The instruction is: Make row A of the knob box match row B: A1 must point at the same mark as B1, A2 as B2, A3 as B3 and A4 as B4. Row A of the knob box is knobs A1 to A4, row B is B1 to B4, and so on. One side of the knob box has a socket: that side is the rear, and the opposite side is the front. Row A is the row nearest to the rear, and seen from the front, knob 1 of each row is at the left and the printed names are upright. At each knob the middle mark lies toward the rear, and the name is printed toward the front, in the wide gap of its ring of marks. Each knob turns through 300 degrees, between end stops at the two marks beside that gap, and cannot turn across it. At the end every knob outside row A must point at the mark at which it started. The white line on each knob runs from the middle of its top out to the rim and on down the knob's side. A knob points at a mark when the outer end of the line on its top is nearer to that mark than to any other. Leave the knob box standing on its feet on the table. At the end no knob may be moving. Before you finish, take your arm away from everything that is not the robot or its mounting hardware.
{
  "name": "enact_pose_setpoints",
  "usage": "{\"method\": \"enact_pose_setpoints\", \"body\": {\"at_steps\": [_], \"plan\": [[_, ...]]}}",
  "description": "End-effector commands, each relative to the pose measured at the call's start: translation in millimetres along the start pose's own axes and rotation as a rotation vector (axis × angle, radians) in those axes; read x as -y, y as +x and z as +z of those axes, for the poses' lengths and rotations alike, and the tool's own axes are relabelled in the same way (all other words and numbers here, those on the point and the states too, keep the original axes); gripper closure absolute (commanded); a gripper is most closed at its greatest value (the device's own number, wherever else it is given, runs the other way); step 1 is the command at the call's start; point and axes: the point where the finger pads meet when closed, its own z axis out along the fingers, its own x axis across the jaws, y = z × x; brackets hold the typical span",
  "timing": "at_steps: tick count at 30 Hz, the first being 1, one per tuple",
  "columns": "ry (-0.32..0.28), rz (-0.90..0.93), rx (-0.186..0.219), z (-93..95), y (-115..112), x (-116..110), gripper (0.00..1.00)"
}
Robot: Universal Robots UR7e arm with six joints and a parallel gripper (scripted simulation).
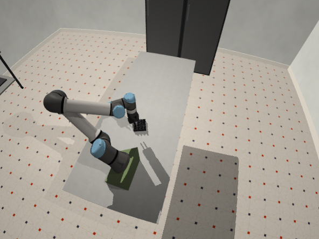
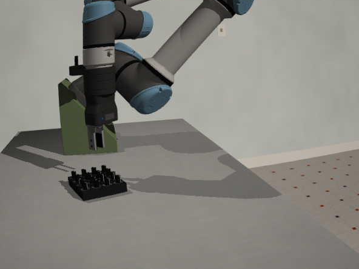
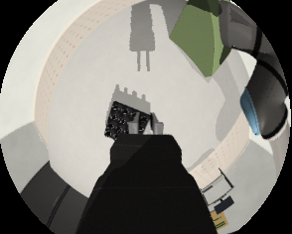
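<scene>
The black knob box (image 1: 139, 126) (image 2: 97, 183) (image 3: 125, 120) stands on its feet on the grey table (image 1: 161, 78) (image 2: 182, 224), with several rows of small black knobs on top. The marks and white lines are too small to read. My gripper (image 2: 97, 148) (image 1: 133, 120) (image 3: 145, 117) points straight down and hangs in the air a little above the box, over its side nearest the arm's base. Its fingers stand partly apart with nothing between them. In the wrist view the fingers cover part of the box's edge.
The arm's green base block (image 1: 126, 169) (image 2: 71, 127) (image 3: 198, 30) stands on the table just behind the box. A dark cabinet (image 1: 186, 24) stands at the table's far end. The table's edge drops to a tiled floor (image 2: 318, 182) on the right.
</scene>
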Motion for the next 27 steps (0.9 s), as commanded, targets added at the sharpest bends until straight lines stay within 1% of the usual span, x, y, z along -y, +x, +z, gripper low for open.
{"method": "enact_pose_setpoints", "body": {"at_steps": [1, 9, 11, 13, 26, 27], "plan": [[0.005, 0.156, 0.006, -1.4, 0.8, 0.4, 0.54], [0.005, 0.358, 0.006, -2.9, 2.2, -0.2, 0.54], [0.005, 0.358, 0.006, -2.9, 2.2, -0.2, 0.54], [0.005, 0.448, 0.006, -3.5, 2.7, -0.7, 0.54], [0.004, 0.769, 0.007, -5.8, 3.7, -4.0, 0.54], [0.004, 0.769, 0.007, -5.8, 3.7, -4.0, 0.54]]}}
